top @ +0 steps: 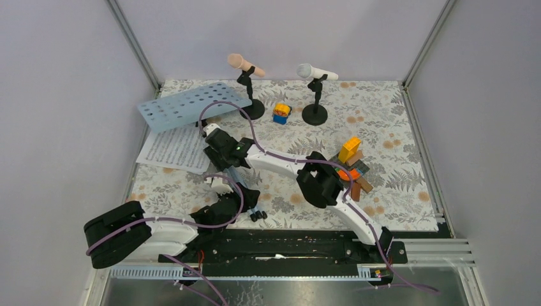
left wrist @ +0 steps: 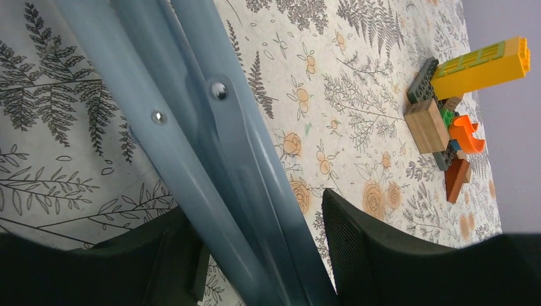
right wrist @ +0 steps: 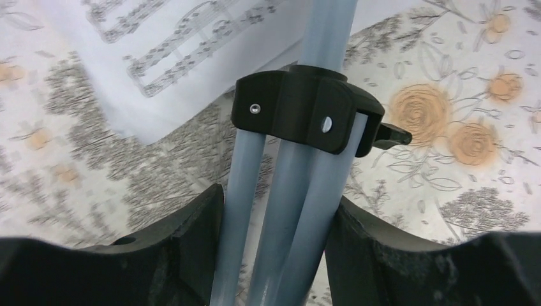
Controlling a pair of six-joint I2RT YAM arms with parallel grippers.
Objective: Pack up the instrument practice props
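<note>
The right jaws are closed in on the three folded grey-blue metal tripod legs (right wrist: 290, 185) of the music stand. One black pad sits hard against each outer tube, just below the black plastic collar (right wrist: 300, 111) with its thumbscrew. The left jaws straddle the same bundle of legs nearer the black-tipped feet (top: 258, 215). The tubes nearly fill the gap there, but I cannot tell whether the pads pinch them or only bracket them.

The stand is held up over the floral-patterned counter (top: 395, 127). Its long axis runs on a diagonal, from the light-blue perforated rack (top: 191, 105) at the far left to the feet at the near middle. The legs pass straight through both pairs of jaws, across their closing direction. The right arm (top: 287, 162) reaches over from the right and holds the end nearer the rack, while the left arm (top: 159, 233) holds the end nearer the feet. Any further lift or swing would likely turn on keeping that shared axis in line.

The white sheet-music pages (top: 175, 150) lie flat just beside the rack, with one corner under the stand's tube. At the far edge, well apart from both jaws, the pink microphone (top: 245, 64) and the white microphone (top: 317, 72) sit in two upright black round-based holders (top: 254, 109) (top: 314, 115). A small blue-and-yellow toy block (top: 281, 113) stands between the bases, and a pile of colourful and brown wooden blocks (top: 352, 167) lies to the right.

No box, bag or case shows in any view, so where the props are to go cannot be told.
</note>
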